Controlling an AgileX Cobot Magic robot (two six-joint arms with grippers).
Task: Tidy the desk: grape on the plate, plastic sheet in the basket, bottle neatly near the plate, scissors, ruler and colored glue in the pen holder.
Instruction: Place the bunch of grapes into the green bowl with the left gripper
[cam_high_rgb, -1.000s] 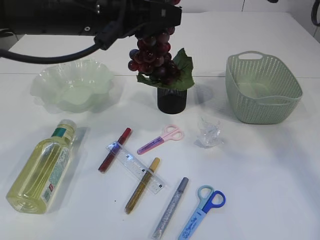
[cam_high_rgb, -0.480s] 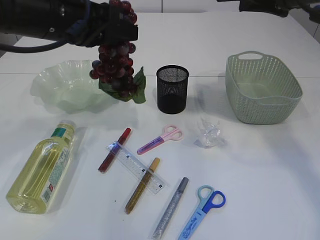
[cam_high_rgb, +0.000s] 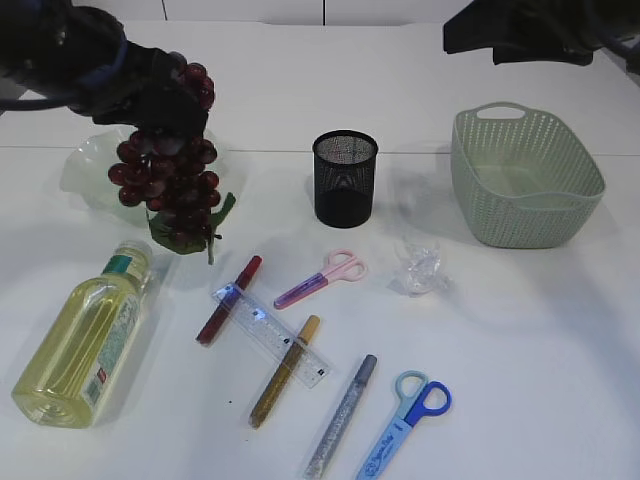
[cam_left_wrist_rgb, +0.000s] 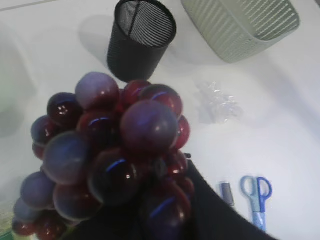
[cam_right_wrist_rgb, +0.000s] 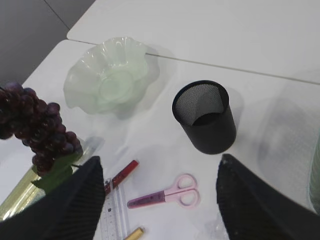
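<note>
**Grapes now over by the plate, right arm just poking in up top**

Compared with a second ago, the grape bunch (cam_high_rgb: 168, 185) has travelled a good way left. It was dangling in front of the pen holder (cam_high_rgb: 345, 178) and covering its top; now it hangs off the table at the near right edge of the plate (cam_high_rgb: 85, 165), with its leaf just above the cap of the bottle (cam_high_rgb: 85, 335). The pen holder is in full view again. The right arm was barely in the first exterior frame, and now a dark chunk of it sits at the top right, far side of the basket (cam_high_rgb: 525, 175).

The left gripper (cam_high_rgb: 165, 90) is pinching the top of the bunch. Its jaws are mostly buried under grapes, and in the left wrist view the fruit fills the lower left of the frame. The right gripper (cam_right_wrist_rgb: 160, 200) has its jaws spread wide with nothing between them, hovering high up at the top right.

Nothing on the near side has budged: the ruler (cam_high_rgb: 271, 334), red glue (cam_high_rgb: 229, 299), gold glue (cam_high_rgb: 285, 370), silver glue (cam_high_rgb: 342, 415), blue scissors (cam_high_rgb: 405, 423) and the crumpled plastic sheet (cam_high_rgb: 417, 266).

Much of the plate is hidden behind the bunch and arm. The right gripper itself is cut off in the exterior view.
</note>
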